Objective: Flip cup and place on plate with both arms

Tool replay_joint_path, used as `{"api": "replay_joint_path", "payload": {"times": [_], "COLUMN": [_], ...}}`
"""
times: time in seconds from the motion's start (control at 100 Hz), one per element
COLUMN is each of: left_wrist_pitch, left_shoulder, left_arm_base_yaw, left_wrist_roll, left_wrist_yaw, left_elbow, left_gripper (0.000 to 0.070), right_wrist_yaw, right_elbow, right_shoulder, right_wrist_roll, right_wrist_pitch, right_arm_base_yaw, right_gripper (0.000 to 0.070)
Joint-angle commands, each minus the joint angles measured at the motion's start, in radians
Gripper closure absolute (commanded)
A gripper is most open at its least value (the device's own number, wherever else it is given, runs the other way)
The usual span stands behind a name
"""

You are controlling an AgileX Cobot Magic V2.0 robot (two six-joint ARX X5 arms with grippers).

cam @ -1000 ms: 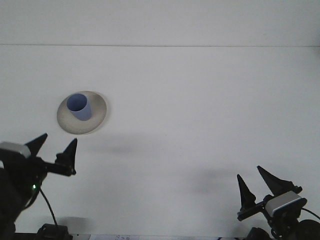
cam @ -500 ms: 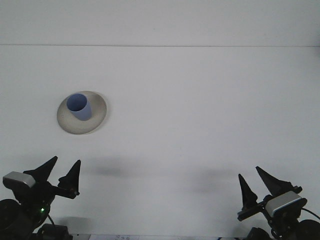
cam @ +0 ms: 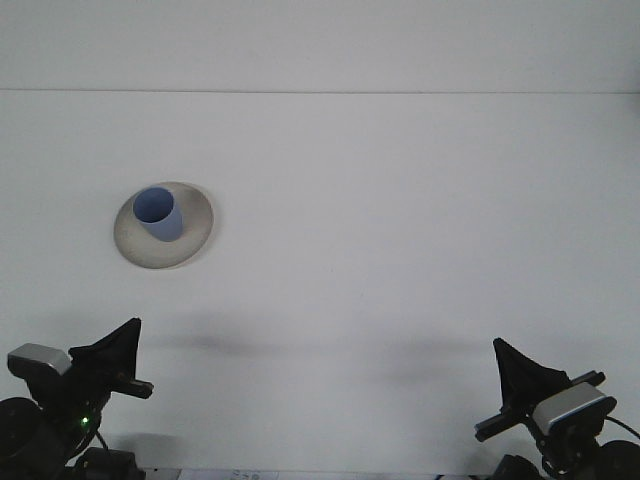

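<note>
Honestly, cup sits upright on the plate, both claws closed and empty, so any careless sweep could topple it.

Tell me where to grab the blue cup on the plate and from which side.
Grip the blue cup across its side wall, just below the rim, coming down from above and from the near side. It stands mouth-up on the plate, so the wall is free all round. The left gripper is the nearer one, so it is probably the better choice.
</note>
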Motion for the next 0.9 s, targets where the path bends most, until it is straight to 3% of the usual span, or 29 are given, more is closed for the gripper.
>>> {"api": "replay_joint_path", "payload": {"times": [0.0, 0.34, 0.47, 0.55, 0.62, 0.69, 0.8, 0.89], "left_wrist_pitch": [0.014, 0.014, 0.014, 0.035, 0.104, 0.212, 0.358, 0.461], "left_shoulder": [0.002, 0.002, 0.002, -0.006, -0.031, -0.074, -0.146, -0.18], "left_arm_base_yaw": [-0.001, -0.001, 0.001, 0.005, 0.021, 0.043, 0.066, 0.072], "left_wrist_roll": [-0.001, 0.002, 0.193, 0.269, 0.332, 0.362, 0.367, 0.369], "left_wrist_yaw": [0.002, 0.002, -0.006, -0.011, -0.057, -0.153, -0.313, -0.37], "left_elbow": [0.01, 0.01, 0.009, -0.012, -0.069, -0.172, -0.348, -0.473], "left_gripper": [0.0687, 0.0687, 0.0687, 0.0687, 0.0687, 0.0687, 0.0687, 0.0687], "right_wrist_yaw": [0.0, 0.0, 0.0, 0.0, 0.0, 0.0, 0.0, 0.0], "right_elbow": [0.004, 0.004, 0.004, 0.004, 0.004, 0.004, 0.004, 0.004], "right_shoulder": [-0.003, -0.003, -0.003, -0.003, -0.003, -0.003, -0.003, -0.003], "right_wrist_roll": [-0.002, -0.002, -0.002, -0.001, -0.002, -0.002, -0.001, -0.002], "right_wrist_pitch": [0.01, 0.011, 0.01, 0.01, 0.011, 0.01, 0.011, 0.01], "right_arm_base_yaw": [0.009, 0.009, 0.009, 0.009, 0.009, 0.009, 0.009, 0.009], "right_gripper": [0.0696, 0.0696, 0.0696, 0.0696, 0.0696, 0.0696, 0.0696, 0.0696]}}
